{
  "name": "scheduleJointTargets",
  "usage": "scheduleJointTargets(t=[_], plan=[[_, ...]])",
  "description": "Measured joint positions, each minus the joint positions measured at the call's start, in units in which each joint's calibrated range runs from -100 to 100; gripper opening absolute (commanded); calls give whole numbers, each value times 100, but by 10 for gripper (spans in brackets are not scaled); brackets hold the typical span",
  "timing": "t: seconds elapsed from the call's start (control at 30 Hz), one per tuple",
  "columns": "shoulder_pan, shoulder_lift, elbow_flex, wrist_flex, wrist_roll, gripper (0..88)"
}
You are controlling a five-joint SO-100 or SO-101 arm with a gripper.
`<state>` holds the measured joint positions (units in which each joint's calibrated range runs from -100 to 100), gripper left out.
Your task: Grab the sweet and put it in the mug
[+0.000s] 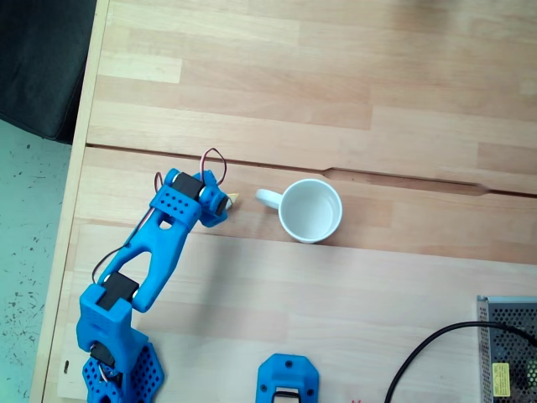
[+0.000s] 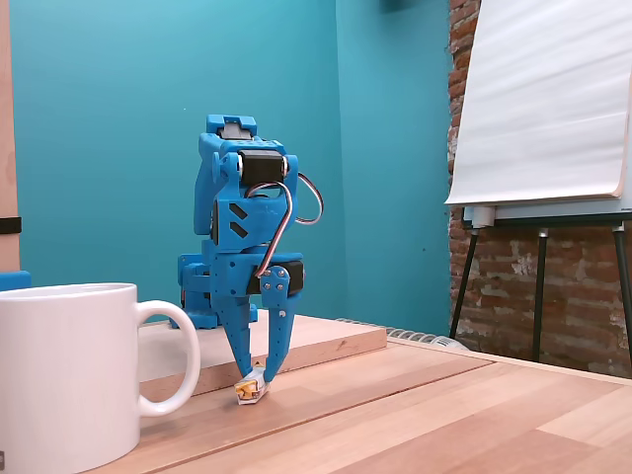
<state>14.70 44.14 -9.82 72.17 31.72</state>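
Jaws down at the surface (image 1: 352, 84), tips narrowed right onto the sweet (image 2: 249, 391), one finger either side of it, gripping the little wrapped candy while it sits on the wood. That's how the low side-on fixed view reads; from the top-down fixed view the blue arm (image 1: 159, 243) covers most of it and just a pale tip of the sweet (image 1: 234, 199) pokes out beside the gripper (image 1: 225, 204).

Biggest thing first: the wooden surface, light planks with a seam running across it. On it the blue arm, folded forward from its base at the lower left of the top-down view, wrist pitched steeply so the gripper (image 2: 255, 377) points almost straight down. Next, the mug (image 1: 310, 210), white, upright, open mouth showing nothing inside, its handle turned towards the gripper. Sweet and mug are near each other but not touching; the handle sits between them. A black cable (image 1: 428, 357) and a metal mesh box (image 1: 508, 348) sit off in the lower right corner, well apart.

Step in hand, I'd say: the grab, pinch made, lift not yet begun. Next move calls for a clean rise clear of the handle and rim, a short carry over the mug's mouth, then a release.
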Motion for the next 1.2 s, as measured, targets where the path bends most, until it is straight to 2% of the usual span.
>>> scheduleJointTargets(t=[0.1,0.53,0.87,1.2], plan=[[0,0,0,0,0,0],[0,-182,-90,90,0,0],[-414,-1871,-90,90,0,0],[-458,-3878,-90,171,29,0]])
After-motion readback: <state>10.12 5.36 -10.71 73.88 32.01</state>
